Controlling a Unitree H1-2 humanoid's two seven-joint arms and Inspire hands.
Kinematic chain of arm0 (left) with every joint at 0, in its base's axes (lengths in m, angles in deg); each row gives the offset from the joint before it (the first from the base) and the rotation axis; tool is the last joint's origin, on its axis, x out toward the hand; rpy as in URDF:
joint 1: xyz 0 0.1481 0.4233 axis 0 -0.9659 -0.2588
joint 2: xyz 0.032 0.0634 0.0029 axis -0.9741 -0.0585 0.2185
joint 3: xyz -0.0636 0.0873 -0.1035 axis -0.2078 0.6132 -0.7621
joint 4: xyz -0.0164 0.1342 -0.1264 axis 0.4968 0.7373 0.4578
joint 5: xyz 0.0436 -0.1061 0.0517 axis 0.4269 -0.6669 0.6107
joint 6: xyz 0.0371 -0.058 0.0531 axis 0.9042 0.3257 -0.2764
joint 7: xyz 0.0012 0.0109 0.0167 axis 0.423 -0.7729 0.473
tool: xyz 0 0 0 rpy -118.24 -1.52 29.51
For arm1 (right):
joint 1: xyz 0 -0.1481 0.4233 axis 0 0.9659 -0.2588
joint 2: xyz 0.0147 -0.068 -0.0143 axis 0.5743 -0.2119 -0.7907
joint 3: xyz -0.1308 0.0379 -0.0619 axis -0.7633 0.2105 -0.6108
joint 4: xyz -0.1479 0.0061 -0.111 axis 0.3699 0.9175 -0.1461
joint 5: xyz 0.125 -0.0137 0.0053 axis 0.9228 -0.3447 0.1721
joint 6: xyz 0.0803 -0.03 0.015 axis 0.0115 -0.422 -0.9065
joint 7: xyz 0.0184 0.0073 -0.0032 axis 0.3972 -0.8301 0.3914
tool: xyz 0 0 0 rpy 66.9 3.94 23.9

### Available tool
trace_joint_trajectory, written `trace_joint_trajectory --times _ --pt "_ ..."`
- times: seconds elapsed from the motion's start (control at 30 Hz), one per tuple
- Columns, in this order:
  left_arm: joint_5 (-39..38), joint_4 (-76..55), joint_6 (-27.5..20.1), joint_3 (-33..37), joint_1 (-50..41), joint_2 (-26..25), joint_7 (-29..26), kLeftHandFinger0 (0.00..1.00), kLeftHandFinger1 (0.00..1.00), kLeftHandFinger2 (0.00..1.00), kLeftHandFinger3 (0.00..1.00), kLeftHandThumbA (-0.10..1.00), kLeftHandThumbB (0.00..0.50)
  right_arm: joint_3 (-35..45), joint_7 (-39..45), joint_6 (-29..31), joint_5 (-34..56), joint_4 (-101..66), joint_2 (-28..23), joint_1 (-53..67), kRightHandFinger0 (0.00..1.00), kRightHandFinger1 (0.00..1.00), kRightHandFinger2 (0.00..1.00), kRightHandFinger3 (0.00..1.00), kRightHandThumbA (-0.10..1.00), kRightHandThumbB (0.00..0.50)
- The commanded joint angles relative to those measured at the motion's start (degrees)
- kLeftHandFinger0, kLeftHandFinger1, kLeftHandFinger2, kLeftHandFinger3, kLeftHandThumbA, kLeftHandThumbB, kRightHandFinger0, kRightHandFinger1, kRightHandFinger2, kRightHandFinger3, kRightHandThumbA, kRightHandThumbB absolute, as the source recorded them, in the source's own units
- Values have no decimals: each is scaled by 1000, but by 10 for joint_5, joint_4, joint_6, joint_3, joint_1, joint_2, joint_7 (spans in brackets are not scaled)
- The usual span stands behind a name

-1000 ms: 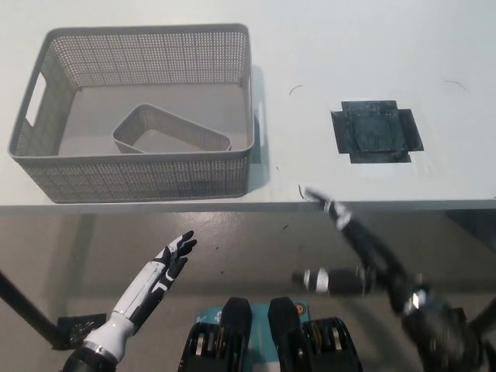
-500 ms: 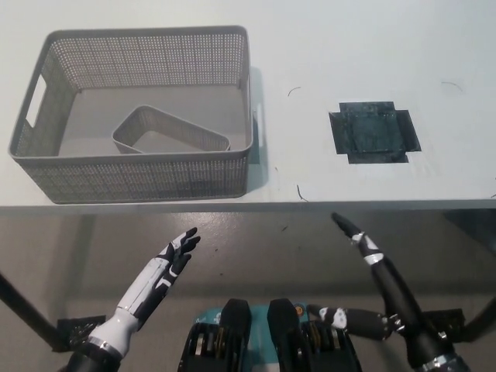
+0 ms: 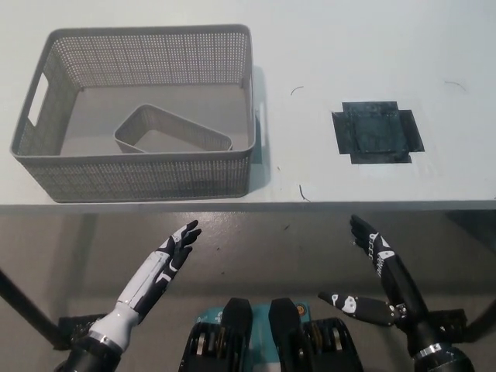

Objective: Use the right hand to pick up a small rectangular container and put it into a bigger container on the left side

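A small grey perforated container [image 3: 172, 132] lies tilted inside the big grey basket [image 3: 139, 174] at the table's left. My black right hand [image 3: 380, 279] hangs below the table's front edge at the lower right, open and holding nothing. Well apart from the basket, my white left hand [image 3: 167, 263] rests open below the table edge at the lower left.
A dark square patch [image 3: 377, 133] lies on the white table [image 3: 325, 54] to the right of the basket. The table's front edge [image 3: 310, 204] runs across the middle of the picture, with the floor below it.
My right hand has pulled back from the table's front edge, down and to the right. The left hand has barely moved. The small container stays in the basket.
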Motion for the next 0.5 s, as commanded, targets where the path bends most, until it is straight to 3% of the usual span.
trace_joint_trajectory --times 0.0,0.2,0.33,0.47 --pt "-4 -6 -25 -5 12 -6 -3 1000 1000 1000 1000 1000 270 -6 11 9 21 -12 2 -18 1000 1000 1000 1000 1000 160" --pt "-6 -3 -26 -6 14 -7 -1 1000 1000 1000 1000 1000 271 -12 13 1 16 -18 -2 -20 1000 1000 1000 1000 1000 167" --pt "-7 0 -29 -6 15 -7 0 1000 1000 1000 1000 1000 265 -18 19 4 9 -17 -10 -22 1000 1000 1000 1000 1000 131" --pt "-7 -1 -28 -6 16 -8 0 1000 1000 1000 1000 1000 255 -22 21 0 4 -18 -15 -25 1000 1000 1000 1000 1000 127"
